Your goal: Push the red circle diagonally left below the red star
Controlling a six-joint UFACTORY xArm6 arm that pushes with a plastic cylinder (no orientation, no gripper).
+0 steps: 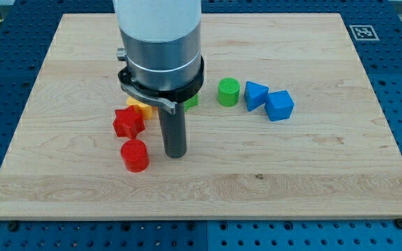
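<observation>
The red circle (135,155), a short red cylinder, stands on the wooden board just below and slightly right of the red star (128,123). The two are close, nearly touching. My tip (175,153) rests on the board to the right of the red circle, a small gap apart, and below-right of the red star. The arm's wide grey body hangs above the rod and hides part of the board behind it.
A yellow block (140,107) sits just above the red star, partly hidden by the arm. A green block (191,100) peeks out behind the arm. A green cylinder (229,91) and two blue blocks (255,95) (280,105) lie to the right.
</observation>
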